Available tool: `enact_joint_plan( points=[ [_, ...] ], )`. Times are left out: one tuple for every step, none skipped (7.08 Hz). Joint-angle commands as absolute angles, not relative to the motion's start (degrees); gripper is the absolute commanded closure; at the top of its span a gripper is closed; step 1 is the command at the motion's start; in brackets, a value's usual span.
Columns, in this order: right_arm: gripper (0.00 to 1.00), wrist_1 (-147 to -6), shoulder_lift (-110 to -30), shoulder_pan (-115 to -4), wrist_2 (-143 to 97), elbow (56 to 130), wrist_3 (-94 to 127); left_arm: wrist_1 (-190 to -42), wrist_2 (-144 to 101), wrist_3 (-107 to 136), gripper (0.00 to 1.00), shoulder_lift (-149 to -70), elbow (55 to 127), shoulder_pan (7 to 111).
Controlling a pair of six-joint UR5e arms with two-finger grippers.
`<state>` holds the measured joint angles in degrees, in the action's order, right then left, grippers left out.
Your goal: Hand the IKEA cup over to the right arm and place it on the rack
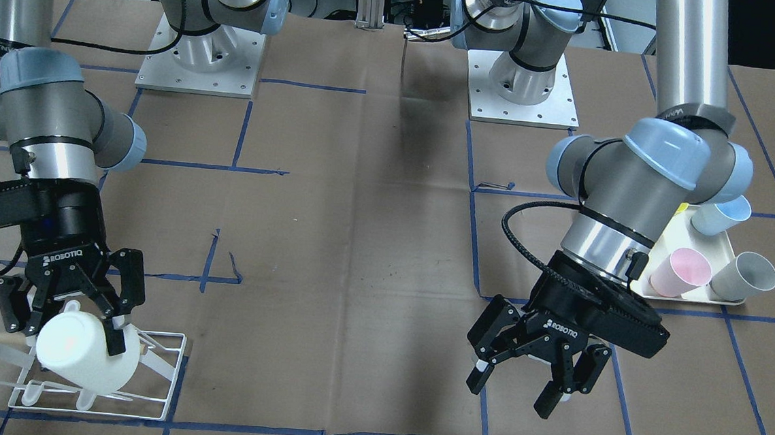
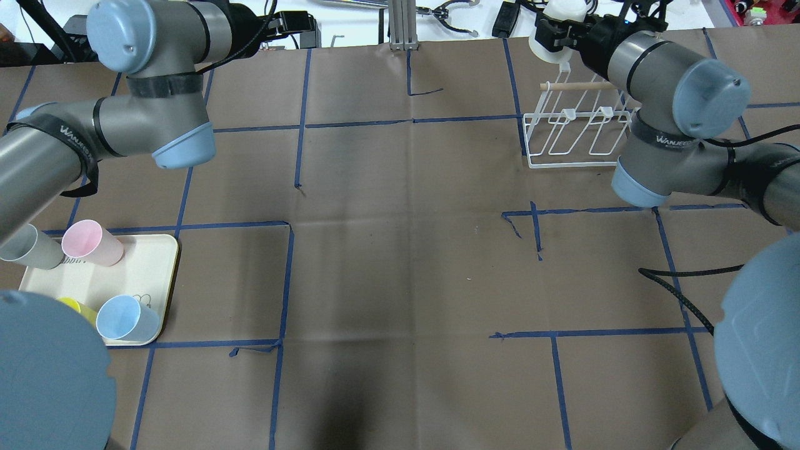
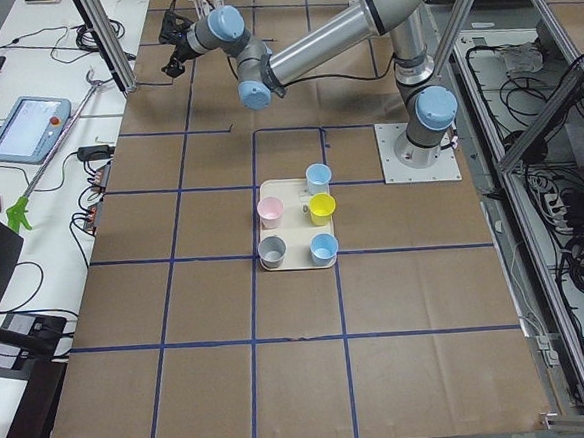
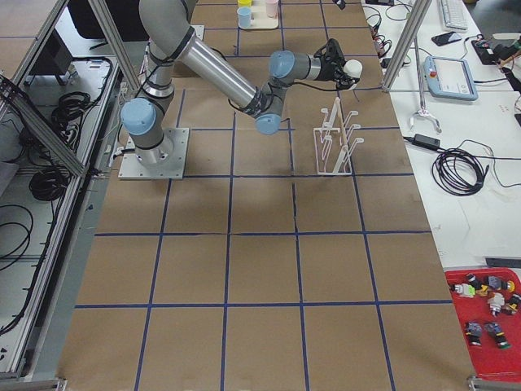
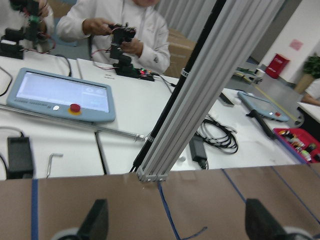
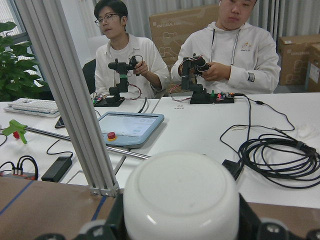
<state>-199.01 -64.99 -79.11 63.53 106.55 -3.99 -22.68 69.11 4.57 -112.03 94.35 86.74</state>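
White cup (image 1: 81, 353) in the grip of the right claw (image 1: 66, 331) over the wire rack (image 1: 166, 366), clearest front-on, lower left; left claw (image 1: 518, 390) agape, empty.

A robotics lab: two arms (image 1: 635, 187) bolted to a paper-covered table (image 2: 400, 250) gridded with blue tape (image 2: 350, 123), aluminium posts (image 6: 67, 100) around it, teach pendants (image 5: 60, 95) and cables (image 6: 280, 155) on a white side table (image 6: 200, 125) (seated people (image 6: 240, 45) there handle small control rigs (image 6: 192, 75)).

- The right arm (image 1: 59, 126) reaches outward, wrist bent, with the right gripper (image 1: 69, 332) clamped on either side of a white cup (image 1: 78, 356).
- The left arm (image 1: 635, 187) slants downward, and the left gripper (image 1: 515, 393) hangs with jaws spread wide.
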Motion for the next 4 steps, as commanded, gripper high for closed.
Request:
enact_joint_plan(
  points=[
    [0.55,-196.1,-60.1,-77.5,64.7,101.6,-9.6,-52.5,80.6,4.6,0.02,-105.2,91.7,88.9],
    [0.55,-196.1,-58.1,-77.3,64.7,99.3,-9.7,-66.6,82.8,4.6,0.01,-102.3,89.2,89.1],
    [0.54,-196.2,-56.6,-77.2,64.7,98.3,-9.8,-76.7,82.9,4.5,0.01,-100.0,87.3,89.6],
    [0.54,-196.6,-55.7,-77.2,64.8,98.2,-9.7,-83.3,84.7,4.4,0.01,-98.0,85.8,89.8]
  ],
)
